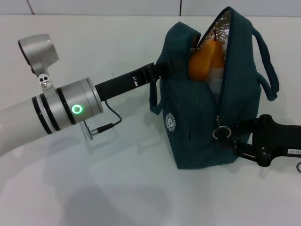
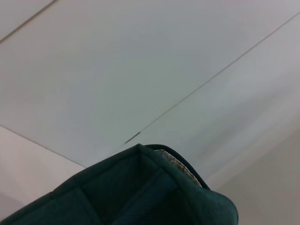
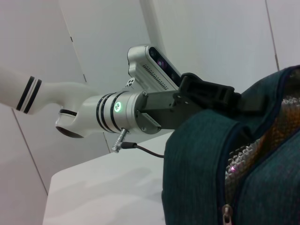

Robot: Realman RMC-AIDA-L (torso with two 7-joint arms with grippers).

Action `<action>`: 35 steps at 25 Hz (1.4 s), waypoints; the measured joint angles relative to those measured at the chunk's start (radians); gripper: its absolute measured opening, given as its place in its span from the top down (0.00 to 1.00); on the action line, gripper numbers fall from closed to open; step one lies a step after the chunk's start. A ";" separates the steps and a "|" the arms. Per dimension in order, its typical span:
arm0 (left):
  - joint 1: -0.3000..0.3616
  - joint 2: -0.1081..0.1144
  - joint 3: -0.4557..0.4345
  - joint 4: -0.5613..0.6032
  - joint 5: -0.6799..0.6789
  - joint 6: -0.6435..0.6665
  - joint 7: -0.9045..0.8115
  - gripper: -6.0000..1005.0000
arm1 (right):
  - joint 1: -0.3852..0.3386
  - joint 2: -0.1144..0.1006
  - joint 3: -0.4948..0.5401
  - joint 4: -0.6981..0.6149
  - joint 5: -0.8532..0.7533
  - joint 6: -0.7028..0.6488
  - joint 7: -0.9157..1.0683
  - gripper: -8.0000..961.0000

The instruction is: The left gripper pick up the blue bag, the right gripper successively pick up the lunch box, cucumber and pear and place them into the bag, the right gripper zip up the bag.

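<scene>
The blue bag (image 1: pixel 197 122) stands upright on the white table, its top gaping and the silver lining (image 1: pixel 221 28) showing. The orange-yellow pear (image 1: pixel 204 61) lies inside near the opening. The lunch box and cucumber are hidden. My left gripper (image 1: pixel 162 70) is shut on the bag's upper left rim; the bag's fabric (image 2: pixel 140 197) fills the near part of the left wrist view. My right gripper (image 1: pixel 233 137) is at the bag's right side with its fingers apart, just beside the ring zipper pull (image 1: pixel 220 133). The right wrist view shows the bag (image 3: pixel 201 164), its zipper slider (image 3: pixel 226 213) and the left gripper (image 3: pixel 211 93).
The bag's far handle (image 1: pixel 266 61) loops out to the right, above my right arm (image 1: pixel 282 141). A thin black cable (image 1: pixel 110 123) hangs under the left wrist joint (image 1: pixel 75 109). White table (image 1: pixel 117 188) lies all around, with a wall at the back.
</scene>
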 joint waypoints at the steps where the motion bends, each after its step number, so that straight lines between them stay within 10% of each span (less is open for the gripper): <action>1: 0.000 0.000 -0.001 0.000 0.000 -0.001 0.000 0.94 | 0.000 0.000 0.000 -0.001 0.000 0.000 0.000 0.72; 35: 0.010 -0.001 0.003 0.000 -0.002 0.003 0.000 0.94 | -0.008 -0.002 0.005 -0.013 0.027 -0.039 -0.026 0.97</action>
